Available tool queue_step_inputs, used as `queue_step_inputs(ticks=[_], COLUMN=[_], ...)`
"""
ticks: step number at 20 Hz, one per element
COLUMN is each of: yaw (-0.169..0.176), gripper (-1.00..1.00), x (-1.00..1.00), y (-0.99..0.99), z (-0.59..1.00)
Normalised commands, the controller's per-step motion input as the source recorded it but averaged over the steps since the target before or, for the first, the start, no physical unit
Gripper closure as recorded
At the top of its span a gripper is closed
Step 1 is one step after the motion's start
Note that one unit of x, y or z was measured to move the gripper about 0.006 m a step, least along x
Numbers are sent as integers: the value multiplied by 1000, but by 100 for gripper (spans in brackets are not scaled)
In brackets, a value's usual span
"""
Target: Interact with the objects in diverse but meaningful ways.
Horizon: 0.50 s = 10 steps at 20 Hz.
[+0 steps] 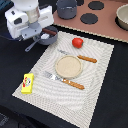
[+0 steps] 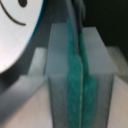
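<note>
The arm's white wrist block hangs low at the far corner of the striped placemat (image 1: 70, 70), on the exterior view's left, right over the grey saucepan (image 1: 46, 36). The gripper (image 1: 39, 30) itself is mostly buried behind the wrist there, so that view doesn't tell you much about it.

The wrist view fills that in: two grey fingers (image 2: 57, 75) with green pads (image 2: 75, 85) pressed flat against each other, no gap, nothing pinched between them. A white round edge with dark marks sits next to them, too blurry to name.

Taking the tan plate (image 1: 67, 66) at the mat's middle as reference: red tomato (image 1: 77, 42) sits beyond it, well apart. Yellow box (image 1: 28, 83) lies at the mat's near corner toward the exterior view's left. Fork (image 1: 62, 80) just in front of the plate, knife (image 1: 80, 57) just behind it. The saucepan's handle pokes out away from the mat.
</note>
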Motion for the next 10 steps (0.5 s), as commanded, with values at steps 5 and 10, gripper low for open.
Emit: queue_step_inputs(ticks=[5,10], yaw=[-9,-4], gripper=[100,100], x=[970,1000], y=[254,306], z=[527,449])
